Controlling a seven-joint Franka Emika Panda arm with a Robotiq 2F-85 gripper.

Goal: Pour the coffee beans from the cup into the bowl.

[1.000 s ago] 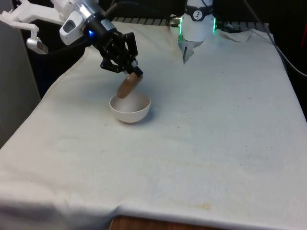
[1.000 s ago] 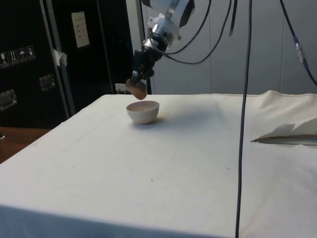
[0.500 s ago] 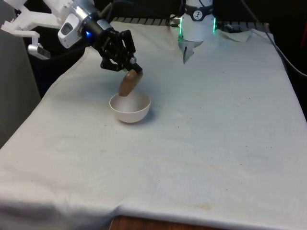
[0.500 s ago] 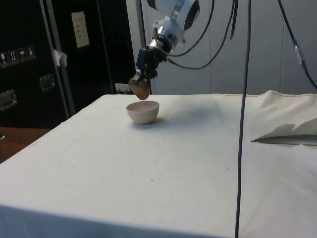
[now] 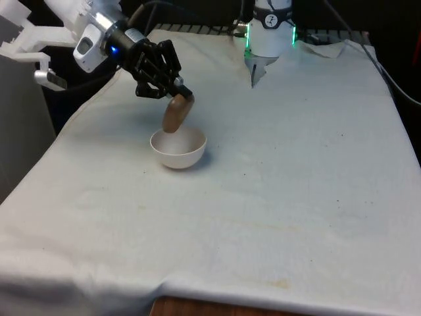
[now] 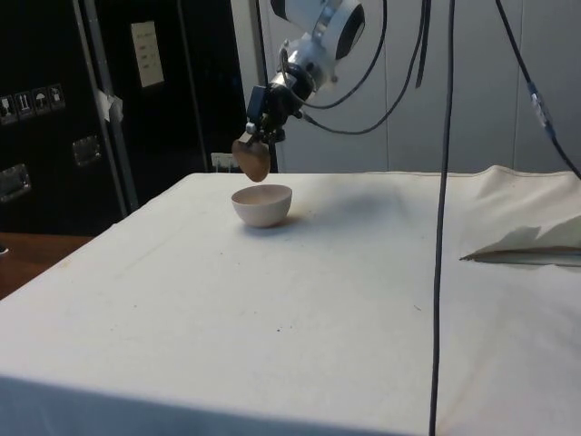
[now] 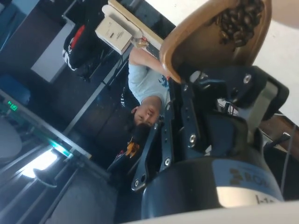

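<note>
I hold the brown cup (image 5: 177,114) clamped in the gripper (image 5: 181,95), tilted mouth-down just above the white bowl (image 5: 177,149) at the table's (image 5: 296,171) far left; coffee beans (image 7: 238,21) sit at its lip; the bowl lies directly below.

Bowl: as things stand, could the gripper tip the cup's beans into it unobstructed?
Probably yes. The gripper holds the brown cup tilted just above the white bowl, with nothing between them; beans remain inside.
</note>
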